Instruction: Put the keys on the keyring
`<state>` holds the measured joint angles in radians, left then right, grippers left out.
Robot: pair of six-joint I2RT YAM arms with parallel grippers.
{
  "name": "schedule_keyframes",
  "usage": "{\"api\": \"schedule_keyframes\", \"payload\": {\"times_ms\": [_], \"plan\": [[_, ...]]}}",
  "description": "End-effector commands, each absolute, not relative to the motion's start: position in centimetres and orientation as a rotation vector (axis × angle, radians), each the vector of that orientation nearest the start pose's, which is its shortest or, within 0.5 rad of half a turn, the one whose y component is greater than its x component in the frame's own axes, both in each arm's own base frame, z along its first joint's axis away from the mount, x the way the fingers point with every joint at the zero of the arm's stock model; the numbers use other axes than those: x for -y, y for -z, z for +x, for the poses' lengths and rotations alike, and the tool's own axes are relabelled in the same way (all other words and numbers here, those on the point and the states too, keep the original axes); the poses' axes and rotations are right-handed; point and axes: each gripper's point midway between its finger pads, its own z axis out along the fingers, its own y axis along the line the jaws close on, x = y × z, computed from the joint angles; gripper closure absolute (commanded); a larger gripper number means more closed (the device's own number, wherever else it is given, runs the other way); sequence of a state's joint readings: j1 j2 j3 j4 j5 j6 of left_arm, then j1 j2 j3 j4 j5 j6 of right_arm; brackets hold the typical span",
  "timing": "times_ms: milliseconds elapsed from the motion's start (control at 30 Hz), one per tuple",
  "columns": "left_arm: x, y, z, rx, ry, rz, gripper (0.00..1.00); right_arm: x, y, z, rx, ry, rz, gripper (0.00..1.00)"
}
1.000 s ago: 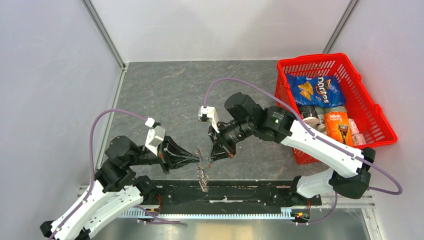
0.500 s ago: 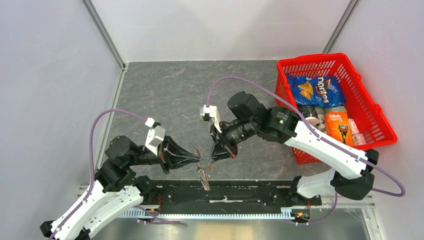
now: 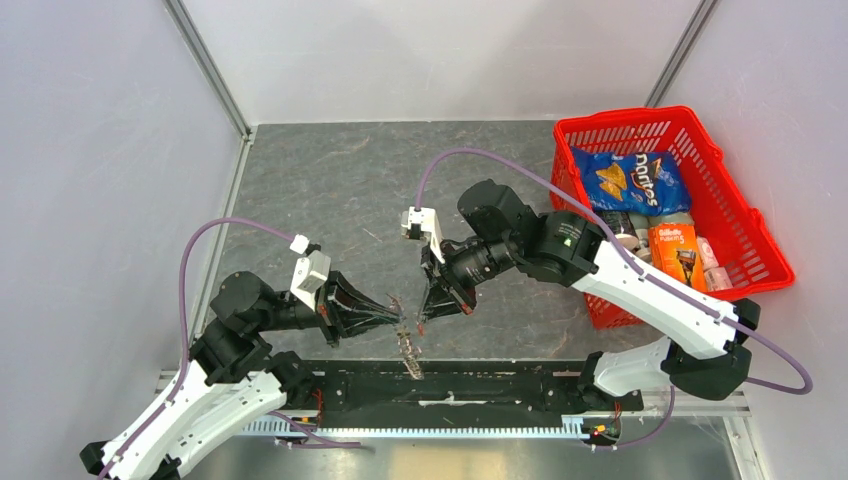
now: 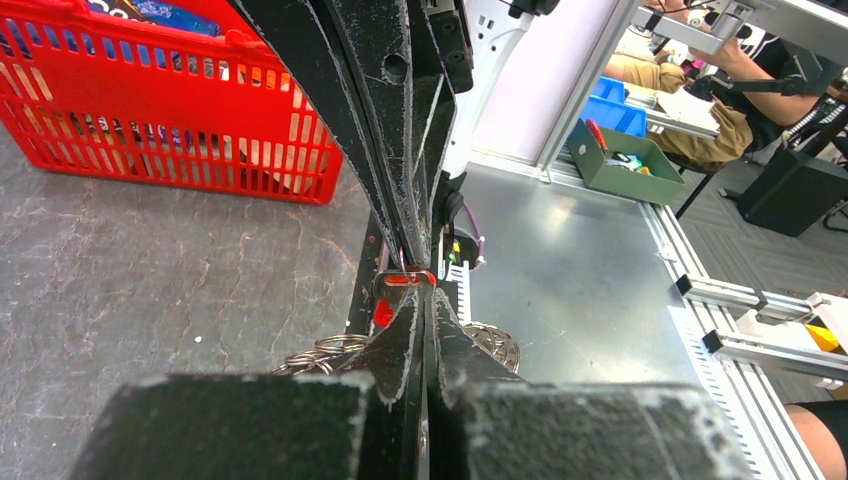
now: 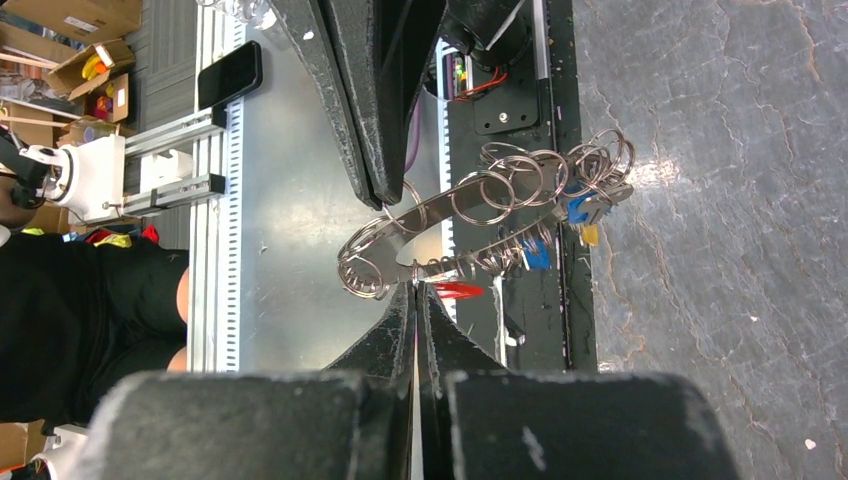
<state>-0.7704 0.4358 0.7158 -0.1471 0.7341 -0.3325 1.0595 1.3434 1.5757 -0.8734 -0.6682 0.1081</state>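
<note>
The keyring (image 3: 407, 350), a flat grey metal ring carrying several small split rings, hangs in the air between both grippers above the table's near edge. My left gripper (image 3: 399, 319) is shut on its rim; in the right wrist view its tips (image 5: 385, 203) pinch the keyring's band (image 5: 432, 208). My right gripper (image 3: 420, 320) is shut, its tips (image 5: 417, 287) against the ring's lower edge and on a red-tagged key (image 5: 460, 291). Blue-tagged keys (image 5: 577, 208) and a yellow tag (image 5: 590, 235) hang at the ring's far end. In the left wrist view the right gripper meets the red tag (image 4: 410, 278).
A red basket (image 3: 745, 195) with a chip bag and boxes stands at the right, also in the left wrist view (image 4: 150, 60). A black rail (image 3: 500, 385) runs along the near edge below the ring. Grey walls stand left, right and behind.
The right arm has risen slightly. The keyring stays held between both grippers, swinging a little.
</note>
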Motion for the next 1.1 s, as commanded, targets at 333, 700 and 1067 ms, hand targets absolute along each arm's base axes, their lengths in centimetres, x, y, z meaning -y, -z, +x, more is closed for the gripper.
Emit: {"api": "schedule_keyframes", "payload": {"times_ms": [333, 700, 1067], "plan": [[22.7, -35.7, 5.4, -1.256, 1.377, 0.943, 0.98, -33.4, -32.4, 6.9, -1.919, -1.254, -1.42, 1.0], [22.7, -35.6, 5.5, -1.263, 1.372, 0.937, 0.98, -31.5, -24.2, 13.3, -2.273, -1.019, -1.092, 1.0], [22.5, -35.5, 5.9, -1.273, 1.354, 0.91, 0.98, -30.2, -20.7, 14.8, -2.362, -0.942, -0.973, 1.0]]}}
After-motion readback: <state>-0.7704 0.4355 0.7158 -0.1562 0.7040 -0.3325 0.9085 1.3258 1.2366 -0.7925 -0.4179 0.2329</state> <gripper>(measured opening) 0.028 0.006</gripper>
